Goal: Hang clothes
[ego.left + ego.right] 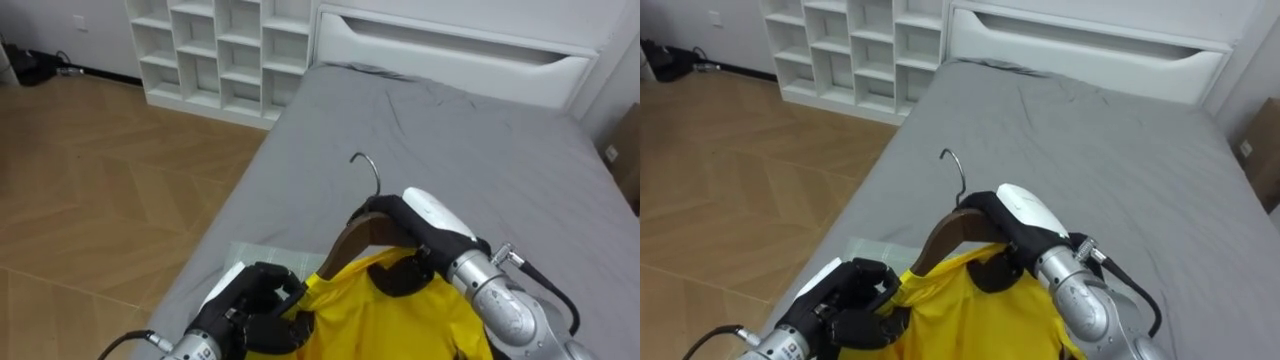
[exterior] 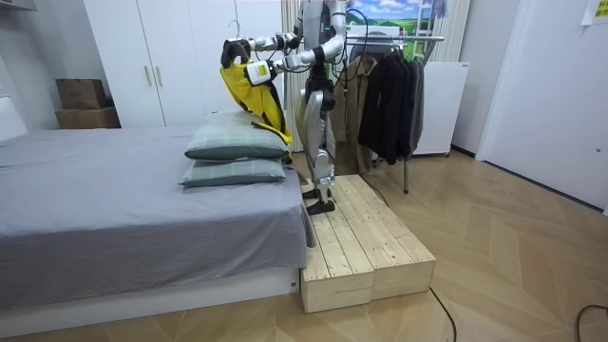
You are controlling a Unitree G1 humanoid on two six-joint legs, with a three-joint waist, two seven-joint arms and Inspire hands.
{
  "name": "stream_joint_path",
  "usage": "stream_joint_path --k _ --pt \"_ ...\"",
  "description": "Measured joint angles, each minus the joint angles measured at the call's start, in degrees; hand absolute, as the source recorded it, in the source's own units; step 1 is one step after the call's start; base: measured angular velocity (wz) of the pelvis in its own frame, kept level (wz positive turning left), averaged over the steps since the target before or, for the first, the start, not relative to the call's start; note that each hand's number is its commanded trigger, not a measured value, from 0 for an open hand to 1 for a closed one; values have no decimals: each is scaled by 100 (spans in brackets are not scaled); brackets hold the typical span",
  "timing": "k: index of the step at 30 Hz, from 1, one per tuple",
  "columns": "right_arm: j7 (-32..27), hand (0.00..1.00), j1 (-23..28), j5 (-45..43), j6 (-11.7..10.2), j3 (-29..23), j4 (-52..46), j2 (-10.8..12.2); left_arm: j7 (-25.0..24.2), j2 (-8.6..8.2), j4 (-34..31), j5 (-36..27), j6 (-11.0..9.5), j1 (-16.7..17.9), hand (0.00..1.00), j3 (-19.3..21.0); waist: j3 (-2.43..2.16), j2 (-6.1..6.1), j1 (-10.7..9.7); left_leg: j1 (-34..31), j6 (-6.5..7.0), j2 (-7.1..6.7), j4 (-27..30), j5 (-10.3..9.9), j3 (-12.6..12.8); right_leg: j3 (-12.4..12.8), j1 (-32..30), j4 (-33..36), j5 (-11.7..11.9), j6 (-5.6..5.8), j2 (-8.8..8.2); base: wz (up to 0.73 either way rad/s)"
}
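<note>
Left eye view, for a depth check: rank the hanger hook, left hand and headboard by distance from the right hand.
1. Hanger hook, just ahead of the right hand.
2. Left hand, lower left, gripping the shirt.
3. Headboard, far end of the bed.

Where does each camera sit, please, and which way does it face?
Left eye view: on the robot's head, looking down along the grey bed toward the white cubby shelf; left hand gripping the yellow garment, right hand holding the brown wooden hanger.
Right eye view: same place and aim, slightly rightward; same hands.
Room view: off the bed's side, facing the robot on the pale wooden platform.
All share bed, garment, hands.
</note>
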Motion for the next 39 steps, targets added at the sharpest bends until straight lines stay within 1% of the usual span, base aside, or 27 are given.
stream_joint_path --k 9,19,36,37,38,39 --pt "-28 100 4 3 0 7 2 0 11 1 0 0 0 0 100 -2 -6 16 -47 -10 0 0 12 0 4 0 -4 3 0 0 -3 0" --pt "-41 100 8 -6 1 10 59 1 10 -11 0 -1 0 0 100 -55 -44 79 -39 13 0 9 22 0 36 27 12 14 0 0 -1 -1" --pt "-43 100 10 79 0 28 107 1 9 -3 0 -1 0 -1 99 -70 -46 74 -59 56 0 11 7 0 51 17 52 13 0 0 -5 0" --pt "-43 100 10 119 0 30 125 1 8 -4 0 -1 0 -1 51 -74 -46 73 -58 56 0 11 7 0 51 17 52 13 0 0 -6 0" --pt "-43 100 10 141 0 31 133 1 8 -3 0 0 0 -1 0 -78 -45 73 -58 55 0 11 7 0 51 17 52 13 0 0 -6 0" --pt "-43 100 10 161 0 32 143 1 8 0 0 0 0 -1 0 -83 -45 72 -65 53 0 11 10 0 51 16 52 14 0 0 -6 0"
